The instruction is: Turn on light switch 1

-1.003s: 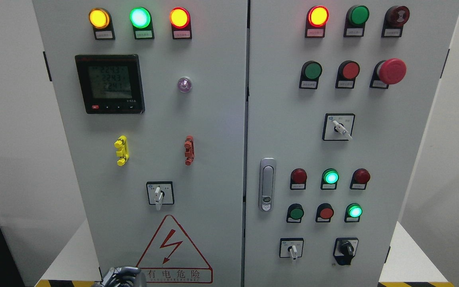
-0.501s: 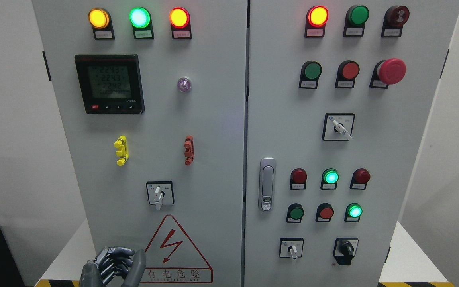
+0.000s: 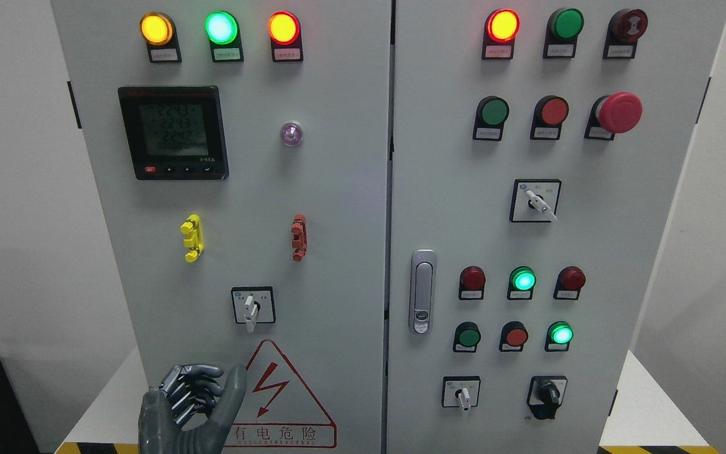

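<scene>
A grey electrical cabinet fills the head view. On its left door a white-handled rotary switch in a black-framed plate points straight down. My left hand rises from the bottom edge, below and left of that switch, in front of the red warning triangle. Its dark fingers are loosely bent, the thumb stands apart, and it holds nothing. It touches no control. My right hand is out of sight.
The right door carries a metal door handle, further rotary switches, push buttons and a red emergency stop. A meter display, yellow and red clips sit above the hand.
My left hand has come up from the bottom edge, rising and shifting slightly right toward the warning triangle. The switches and lamps are unchanged.
</scene>
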Controlling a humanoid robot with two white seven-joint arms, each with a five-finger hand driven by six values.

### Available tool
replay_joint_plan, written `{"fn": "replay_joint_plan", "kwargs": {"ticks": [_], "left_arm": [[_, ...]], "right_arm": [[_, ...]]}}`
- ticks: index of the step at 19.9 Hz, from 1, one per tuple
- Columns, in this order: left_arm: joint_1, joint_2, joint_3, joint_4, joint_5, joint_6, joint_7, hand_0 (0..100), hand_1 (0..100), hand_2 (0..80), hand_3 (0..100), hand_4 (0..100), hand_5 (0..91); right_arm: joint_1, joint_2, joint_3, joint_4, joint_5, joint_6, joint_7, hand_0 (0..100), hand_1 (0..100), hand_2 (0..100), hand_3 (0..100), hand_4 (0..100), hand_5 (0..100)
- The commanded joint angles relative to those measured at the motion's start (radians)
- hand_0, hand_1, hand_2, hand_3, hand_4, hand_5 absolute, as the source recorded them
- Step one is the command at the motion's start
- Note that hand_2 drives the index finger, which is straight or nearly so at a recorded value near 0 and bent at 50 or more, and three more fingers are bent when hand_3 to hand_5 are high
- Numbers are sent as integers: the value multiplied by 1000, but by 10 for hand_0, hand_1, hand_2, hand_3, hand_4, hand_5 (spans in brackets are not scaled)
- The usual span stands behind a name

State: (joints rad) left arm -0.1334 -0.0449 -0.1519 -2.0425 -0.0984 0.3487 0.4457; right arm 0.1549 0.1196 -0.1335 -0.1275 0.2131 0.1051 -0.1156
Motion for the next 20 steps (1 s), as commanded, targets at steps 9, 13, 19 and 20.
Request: {"fn": "replay_joint_plan", "kwargs": {"ticks": [9, 13, 19, 20], "left_arm": [[-69, -75, -54, 11, -32, 93, 50, 0, 682, 568, 814, 846, 774], [-94, -75, -51, 24, -64, 118, 54, 4, 697, 568, 813, 847, 774], [-121, -79, -43, 45, -83, 127, 62, 41, 711, 567, 813, 847, 774], [-129, -85, -43, 48, -83, 127, 73, 49, 713, 567, 813, 847, 774]], "right_arm": [[0, 0, 0, 0, 0, -1, -4, 54, 0, 0, 0, 0, 0], [0, 0, 0, -1, 0, -1, -6, 54, 0, 0, 0, 0, 0], [0, 0, 0, 0, 0, -1, -4, 54, 0, 0, 0, 0, 0], [0, 0, 0, 0, 0, -1, -4, 54, 0, 0, 0, 0, 0]]}}
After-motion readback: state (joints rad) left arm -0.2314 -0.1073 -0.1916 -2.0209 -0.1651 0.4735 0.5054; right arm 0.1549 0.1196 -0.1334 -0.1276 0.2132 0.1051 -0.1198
